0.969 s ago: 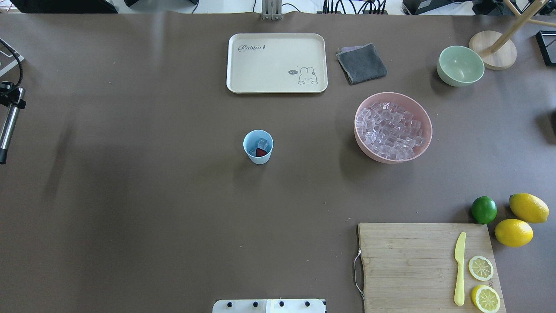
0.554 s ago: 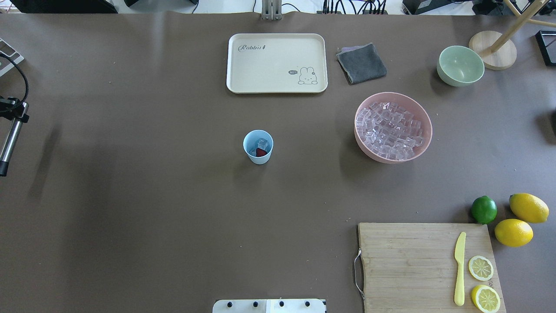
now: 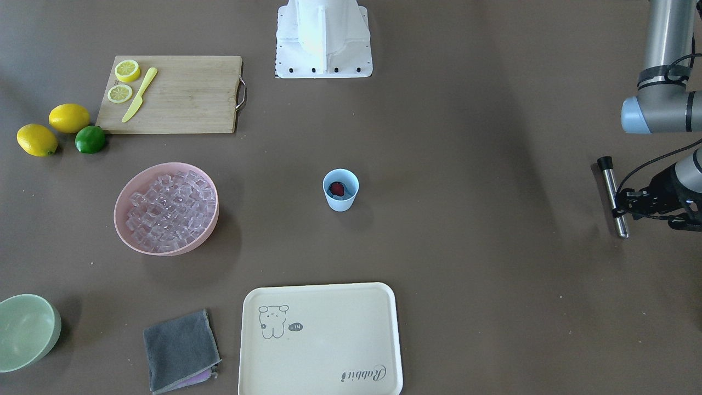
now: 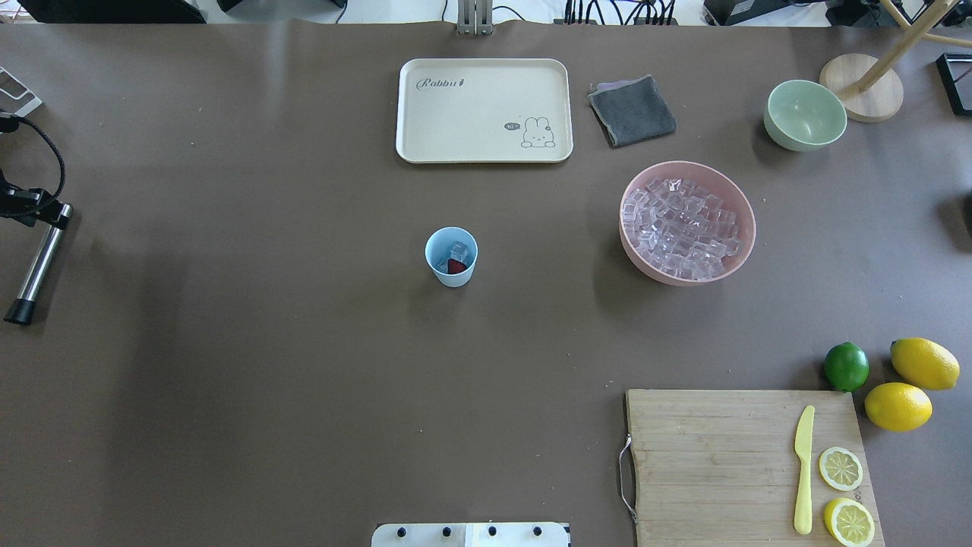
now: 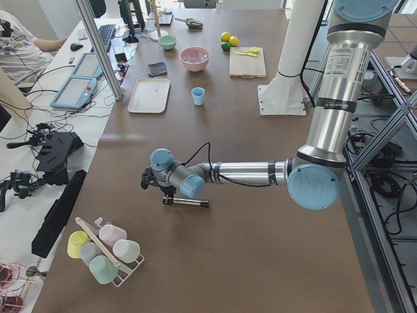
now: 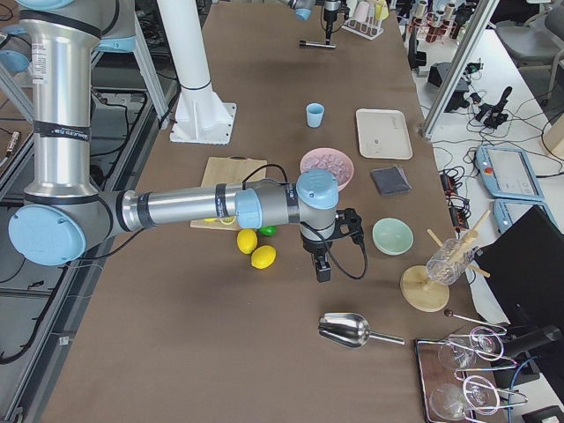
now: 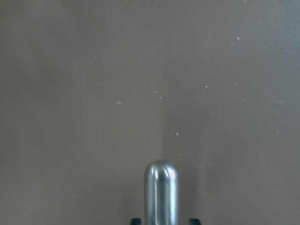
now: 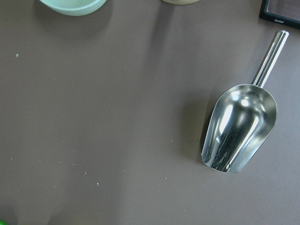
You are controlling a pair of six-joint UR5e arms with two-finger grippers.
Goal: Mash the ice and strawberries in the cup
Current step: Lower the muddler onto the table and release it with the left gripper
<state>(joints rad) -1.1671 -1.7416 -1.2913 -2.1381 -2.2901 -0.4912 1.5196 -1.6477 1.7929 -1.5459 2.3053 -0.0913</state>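
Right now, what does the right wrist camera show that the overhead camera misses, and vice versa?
Only the right wrist view shows a metal scoop lying on the table. Only the overhead view shows the cup holding ice and a strawberry, the pink bowl of ice cubes, the tray, and the left gripper opening around a steel rod. Both show the pale green bowl and the brown table.

"Rabbit" on the cream tray [image 4: 486, 129]
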